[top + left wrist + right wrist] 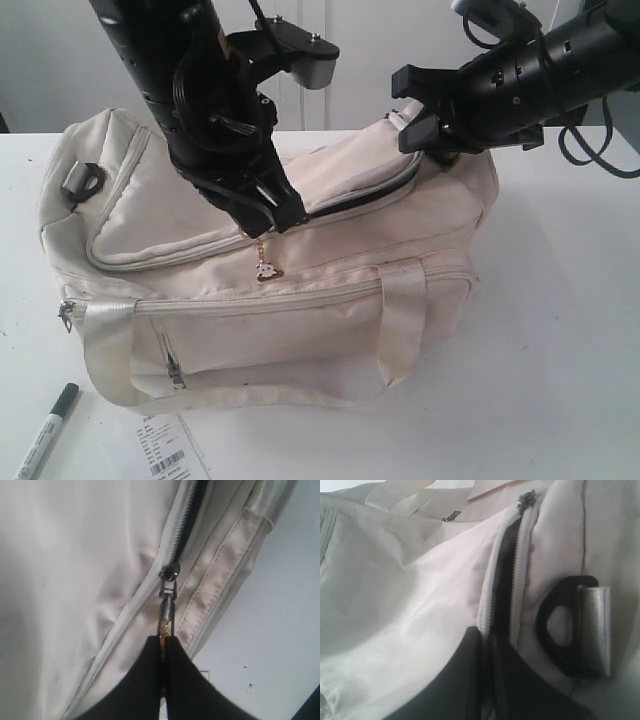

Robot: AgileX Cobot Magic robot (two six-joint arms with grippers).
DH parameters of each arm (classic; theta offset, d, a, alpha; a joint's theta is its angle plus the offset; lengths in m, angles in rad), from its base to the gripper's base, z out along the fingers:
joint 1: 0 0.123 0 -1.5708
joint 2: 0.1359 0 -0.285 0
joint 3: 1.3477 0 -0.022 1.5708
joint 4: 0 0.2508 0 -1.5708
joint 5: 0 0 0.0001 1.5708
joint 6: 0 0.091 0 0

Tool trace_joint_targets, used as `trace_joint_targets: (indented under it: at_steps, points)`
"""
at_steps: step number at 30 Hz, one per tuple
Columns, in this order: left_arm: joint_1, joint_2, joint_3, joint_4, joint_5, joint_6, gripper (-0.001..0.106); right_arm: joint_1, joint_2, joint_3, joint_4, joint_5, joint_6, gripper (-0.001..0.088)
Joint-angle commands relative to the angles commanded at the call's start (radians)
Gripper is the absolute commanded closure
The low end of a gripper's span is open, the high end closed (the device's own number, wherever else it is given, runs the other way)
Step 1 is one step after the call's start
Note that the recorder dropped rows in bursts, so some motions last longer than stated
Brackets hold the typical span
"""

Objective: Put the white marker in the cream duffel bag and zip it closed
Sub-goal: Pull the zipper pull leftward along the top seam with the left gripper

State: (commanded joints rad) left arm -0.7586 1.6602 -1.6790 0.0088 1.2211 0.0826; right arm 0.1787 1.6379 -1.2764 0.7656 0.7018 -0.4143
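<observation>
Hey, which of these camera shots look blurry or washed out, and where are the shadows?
Exterior view: bright, even, sharp, with a faint shadow beside the cream duffel bag. Left wrist view: zipper pull crisp, left pincer a dark blur, fabric washed out. Right wrist view: soft focus, right pincer dark, fabric glaring.

Bright, even light is falling on the scene, and the white table (560,380) is glaring. The cream duffel bag (300,290) is casting a soft shadow in front. In the wrist views the fabric is washing out, and the left gripper (164,642) is appearing blurred.
</observation>
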Motion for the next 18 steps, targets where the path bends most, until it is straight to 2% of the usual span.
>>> trace_joint_targets:
  at_steps: [8, 18]
  points:
    - [0.007, -0.033, 0.014, 0.0, 0.0, 0.0, 0.105, 0.0, 0.0, 0.0, 0.0, 0.0, 0.0, 0.0868]
    - [0.029, -0.077, 0.084, 0.016, 0.0, 0.0, 0.105, 0.0, 0.0, 0.0, -0.002, 0.004, 0.0, 0.0868]
